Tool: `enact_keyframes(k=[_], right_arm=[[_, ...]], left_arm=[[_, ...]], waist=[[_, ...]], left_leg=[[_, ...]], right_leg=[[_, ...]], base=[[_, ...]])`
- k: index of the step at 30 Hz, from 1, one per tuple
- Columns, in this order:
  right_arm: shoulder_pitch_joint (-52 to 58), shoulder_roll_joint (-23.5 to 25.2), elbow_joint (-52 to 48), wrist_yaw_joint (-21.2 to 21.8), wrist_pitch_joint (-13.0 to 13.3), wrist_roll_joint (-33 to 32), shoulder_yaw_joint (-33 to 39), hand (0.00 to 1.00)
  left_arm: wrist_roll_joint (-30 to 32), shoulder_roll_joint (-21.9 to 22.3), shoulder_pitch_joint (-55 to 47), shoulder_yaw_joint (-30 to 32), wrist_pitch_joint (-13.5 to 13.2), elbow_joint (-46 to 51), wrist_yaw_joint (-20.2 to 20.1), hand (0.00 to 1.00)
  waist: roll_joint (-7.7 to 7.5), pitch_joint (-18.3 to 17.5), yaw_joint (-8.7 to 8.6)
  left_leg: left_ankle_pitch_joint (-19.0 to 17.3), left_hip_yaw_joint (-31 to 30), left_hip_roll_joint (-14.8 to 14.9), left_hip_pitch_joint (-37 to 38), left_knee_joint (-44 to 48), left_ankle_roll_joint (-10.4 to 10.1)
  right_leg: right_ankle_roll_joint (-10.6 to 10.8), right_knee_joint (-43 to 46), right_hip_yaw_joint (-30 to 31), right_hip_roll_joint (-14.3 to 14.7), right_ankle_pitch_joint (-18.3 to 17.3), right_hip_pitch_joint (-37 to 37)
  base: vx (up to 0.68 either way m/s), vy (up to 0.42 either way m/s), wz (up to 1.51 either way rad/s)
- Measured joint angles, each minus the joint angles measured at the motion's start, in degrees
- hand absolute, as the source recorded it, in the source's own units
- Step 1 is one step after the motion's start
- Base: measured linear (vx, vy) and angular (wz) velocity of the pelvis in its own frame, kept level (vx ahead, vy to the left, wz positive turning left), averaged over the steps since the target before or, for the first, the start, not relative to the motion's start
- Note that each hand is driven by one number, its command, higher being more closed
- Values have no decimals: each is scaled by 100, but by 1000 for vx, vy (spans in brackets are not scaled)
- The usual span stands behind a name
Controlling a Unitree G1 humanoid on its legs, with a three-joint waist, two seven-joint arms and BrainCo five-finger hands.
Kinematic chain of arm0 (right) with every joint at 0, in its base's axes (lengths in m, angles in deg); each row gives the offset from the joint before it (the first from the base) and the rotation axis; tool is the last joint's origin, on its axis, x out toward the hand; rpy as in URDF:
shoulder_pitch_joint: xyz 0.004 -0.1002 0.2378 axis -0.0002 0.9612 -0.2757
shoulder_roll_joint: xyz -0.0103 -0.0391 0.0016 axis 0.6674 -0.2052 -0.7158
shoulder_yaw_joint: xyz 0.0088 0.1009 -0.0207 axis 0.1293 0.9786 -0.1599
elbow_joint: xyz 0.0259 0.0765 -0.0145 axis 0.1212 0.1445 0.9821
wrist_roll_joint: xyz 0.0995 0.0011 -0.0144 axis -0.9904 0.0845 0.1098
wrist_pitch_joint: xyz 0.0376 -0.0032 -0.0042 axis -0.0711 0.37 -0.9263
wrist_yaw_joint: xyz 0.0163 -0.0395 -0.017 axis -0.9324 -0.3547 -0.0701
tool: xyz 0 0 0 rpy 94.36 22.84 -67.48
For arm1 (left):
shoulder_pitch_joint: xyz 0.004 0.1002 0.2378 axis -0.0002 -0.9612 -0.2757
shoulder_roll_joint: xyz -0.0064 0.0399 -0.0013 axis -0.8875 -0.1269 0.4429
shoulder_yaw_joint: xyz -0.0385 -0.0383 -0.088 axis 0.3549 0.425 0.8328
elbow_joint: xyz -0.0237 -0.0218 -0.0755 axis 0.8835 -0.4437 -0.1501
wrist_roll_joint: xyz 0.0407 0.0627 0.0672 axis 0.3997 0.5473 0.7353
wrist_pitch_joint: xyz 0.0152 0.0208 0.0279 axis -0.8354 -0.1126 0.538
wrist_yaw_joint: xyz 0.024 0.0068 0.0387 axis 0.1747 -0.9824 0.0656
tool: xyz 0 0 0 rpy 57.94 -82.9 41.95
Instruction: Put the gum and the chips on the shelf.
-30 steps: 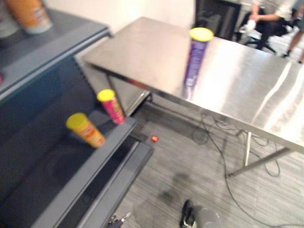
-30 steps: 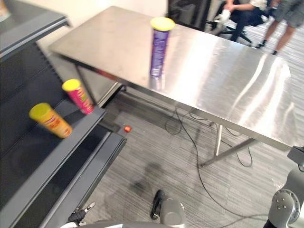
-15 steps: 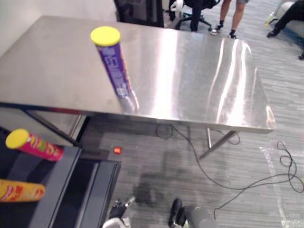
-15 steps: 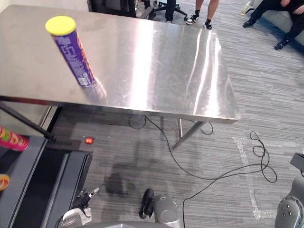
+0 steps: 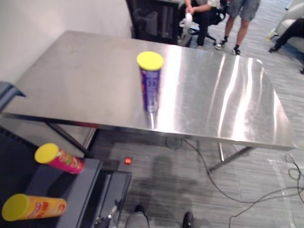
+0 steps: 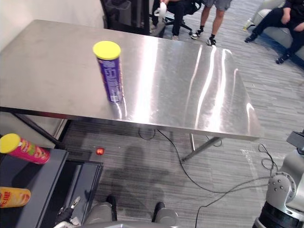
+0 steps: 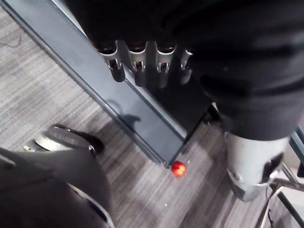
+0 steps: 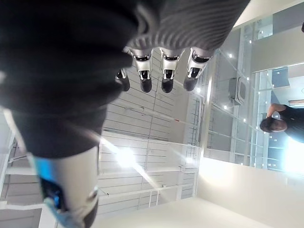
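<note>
Standing: purple cylindrical chips can point(image 5: 150, 83) on brushed-steel table point(image 5: 71, 80) | left hand point(image 7: 137, 64), right hand point(image 8: 166, 66): seemingly relaxed, empty

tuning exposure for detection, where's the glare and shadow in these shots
Left eye view: white glare streaks run across the right half of the steel table, the purple can mirrors faintly in the top just below it, and a soft shadow lies on the floor under the table. Right wrist view: a bright light flares with rays, leaving the right hand dark against it.
</note>
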Motion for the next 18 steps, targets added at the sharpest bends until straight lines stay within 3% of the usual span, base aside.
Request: enact_keyframes(k=[5,9,18], right_arm=[[221,291,71,32,-58,-17,-215,0],[240,292,730,68,-249,-300,-739,0],[145,97,1468,460,-676,-509,-1619,0]], left_arm=[[-2,-18,-118,-140,92,20,-56,0],[-25,-169,-179,-407,88,211,-70,0],[-35,-302,-226,-821,88,298,-229,0]], waist=[[-53,-11,10],[-168,-93,54],[-191,-135,237]], left_leg=[[188,-43,-223,191,-508,88],[368,14,-256,325,-901,63],[501,-137,-255,406,-1241,77]], right_leg=[[90,-173,-34,-118,55,75],[104,-277,32,-86,83,31],[3,-378,163,-7,235,62]], base=[[38,15,7],[49,-26,-6],[52,1,9]])
